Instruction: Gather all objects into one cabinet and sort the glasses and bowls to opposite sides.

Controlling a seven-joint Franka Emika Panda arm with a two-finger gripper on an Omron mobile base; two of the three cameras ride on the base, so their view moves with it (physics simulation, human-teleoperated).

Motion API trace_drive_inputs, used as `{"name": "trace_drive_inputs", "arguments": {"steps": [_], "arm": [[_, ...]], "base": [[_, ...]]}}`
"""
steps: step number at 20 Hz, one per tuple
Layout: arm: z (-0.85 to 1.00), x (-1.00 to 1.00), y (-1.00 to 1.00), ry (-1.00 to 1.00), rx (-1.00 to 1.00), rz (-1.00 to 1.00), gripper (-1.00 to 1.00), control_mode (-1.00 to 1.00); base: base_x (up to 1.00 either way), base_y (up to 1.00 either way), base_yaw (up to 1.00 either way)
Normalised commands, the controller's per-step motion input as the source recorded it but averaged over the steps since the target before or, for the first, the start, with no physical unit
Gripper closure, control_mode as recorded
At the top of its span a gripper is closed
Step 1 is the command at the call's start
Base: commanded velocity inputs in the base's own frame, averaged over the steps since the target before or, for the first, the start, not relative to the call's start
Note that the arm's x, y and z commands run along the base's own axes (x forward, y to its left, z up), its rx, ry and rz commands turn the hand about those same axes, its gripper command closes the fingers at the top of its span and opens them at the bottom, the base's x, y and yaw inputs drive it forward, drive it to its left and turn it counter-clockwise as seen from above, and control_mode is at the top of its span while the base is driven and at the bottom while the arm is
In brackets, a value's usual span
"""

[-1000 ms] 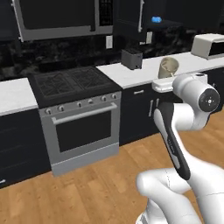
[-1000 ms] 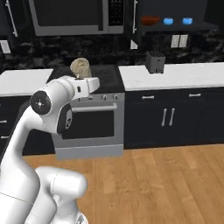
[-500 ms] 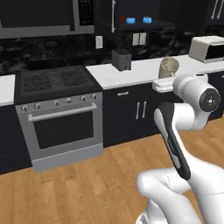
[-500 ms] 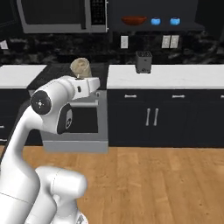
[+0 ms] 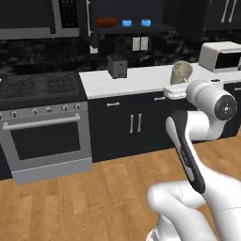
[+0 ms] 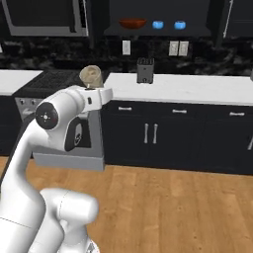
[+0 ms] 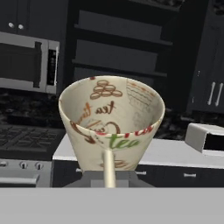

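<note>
My gripper (image 7: 109, 177) is shut on the beige tumbler (image 7: 111, 122), a cream cup with brown tea print, and I look into its open mouth. The base views show the tumbler (image 5: 181, 73) (image 6: 91, 75) held up in the gripper (image 5: 177, 86) (image 6: 94, 88) at counter height, well short of the counter. The black upper cabinet (image 5: 127, 30) (image 6: 158, 33) stands open above the counter. Its shelf holds the reddish-brown bowl (image 5: 107, 22) (image 6: 132, 23) on the left and two blue bowls (image 5: 126, 22) (image 6: 157, 24) to its right.
A black toaster (image 5: 117, 66) (image 6: 145, 70) stands on the white counter (image 5: 146, 80) (image 6: 197, 89) below the cabinet. The stove (image 5: 42, 122) (image 6: 54, 81) and a microwave (image 5: 37, 19) (image 6: 47, 17) are to the left. A white oven (image 5: 221, 55) sits at the counter's right.
The whole scene has slid left in both base views, so the base has moved right toward the open cabinet. The tumbler stays held in the gripper.
</note>
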Motion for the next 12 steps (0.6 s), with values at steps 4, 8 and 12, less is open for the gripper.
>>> {"name": "trace_drive_inputs", "arguments": {"steps": [4, 8, 12], "arm": [[0.00, 0.00, 0.00, 0.00, 0.00, 0.00, 1.00, 1.00], [0.00, 0.00, 0.00, 0.00, 0.00, 0.00, 1.00, 1.00], [0.00, 0.00, 0.00, 0.00, 0.00, 0.00, 1.00, 1.00]], "base": [[0.20, -0.66, 0.19], [0.26, -0.46, 0.16], [0.65, -0.31, 0.10]]}}
